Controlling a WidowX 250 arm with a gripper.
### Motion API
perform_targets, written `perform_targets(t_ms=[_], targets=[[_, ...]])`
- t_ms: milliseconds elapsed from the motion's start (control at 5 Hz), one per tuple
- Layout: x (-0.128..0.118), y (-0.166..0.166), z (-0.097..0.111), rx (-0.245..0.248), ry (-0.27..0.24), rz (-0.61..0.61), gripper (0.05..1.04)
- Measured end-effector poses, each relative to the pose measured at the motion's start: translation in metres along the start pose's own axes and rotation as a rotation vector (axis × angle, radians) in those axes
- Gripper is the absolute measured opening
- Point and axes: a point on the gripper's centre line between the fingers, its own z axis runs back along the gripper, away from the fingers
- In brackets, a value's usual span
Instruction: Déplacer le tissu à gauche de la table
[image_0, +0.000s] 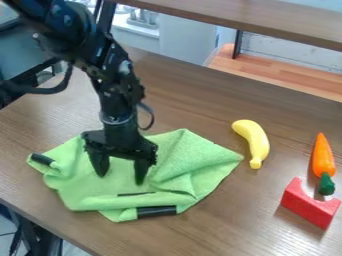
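Looks like sliding step: gripper (121, 172) at green cloth (90, 192), pincer spread, no fold visibly pinched. Next calls for pressing on fabric and sliding it left, without closing.

Soft daylight, faint shadows.

Room: you seem to be in a robotics lab
Rig: your black robot arm (117, 92) hangs over a wood-grain table (200, 105)
Props: before you lie a toy banana (254, 140), toy carrot (323, 159) and notched red block (310, 206)
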Motion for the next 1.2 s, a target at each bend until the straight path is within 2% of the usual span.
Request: perform_targets(t_ms=[800,1000,1200], targets=[[0.076,0.004,-0.008,0.020,-0.054,0.181,1.001],[0.084,0.003,-0.007,0.020,-0.054,0.200,1.001],[0.077,0.003,-0.011,0.021,-0.044,0.199,1.001]])
